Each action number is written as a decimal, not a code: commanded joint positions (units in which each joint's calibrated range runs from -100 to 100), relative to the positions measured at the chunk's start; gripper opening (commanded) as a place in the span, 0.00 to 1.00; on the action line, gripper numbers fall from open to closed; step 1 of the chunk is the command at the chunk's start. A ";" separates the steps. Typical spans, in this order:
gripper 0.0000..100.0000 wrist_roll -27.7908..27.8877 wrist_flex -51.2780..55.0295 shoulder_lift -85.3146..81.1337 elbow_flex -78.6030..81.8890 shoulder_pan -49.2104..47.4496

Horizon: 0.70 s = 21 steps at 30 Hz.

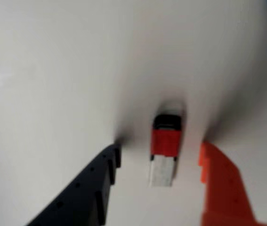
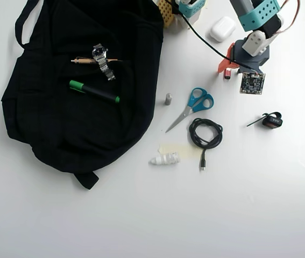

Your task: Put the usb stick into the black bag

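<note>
Wrist view: gripper (image 1: 159, 150) spread wide, usb stick (image 1: 164, 150) flat on the table (image 1: 53, 94) between its fingers, touching neither.
Overhead view: stick (image 2: 228, 73) lies right of the scissors (image 2: 193, 107), well apart from the bag (image 2: 77, 123).

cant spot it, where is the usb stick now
In the overhead view, upper right: the usb stick lies on the table between the open end effector fingers.

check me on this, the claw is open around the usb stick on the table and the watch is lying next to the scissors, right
Not quite. The watch lies on the bag, well apart from the scissors, as the overhead view shows. The rest holds: in the wrist view the claw is open, its fingers on either side of the usb stick on the table.
</note>
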 commanded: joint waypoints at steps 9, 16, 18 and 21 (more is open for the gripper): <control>0.09 0.02 0.23 0.78 -0.72 -0.38; 0.09 0.02 0.23 0.78 -0.72 -0.46; 0.09 0.02 0.23 0.78 -0.72 -0.46; 0.09 0.02 0.23 0.78 -0.72 -0.46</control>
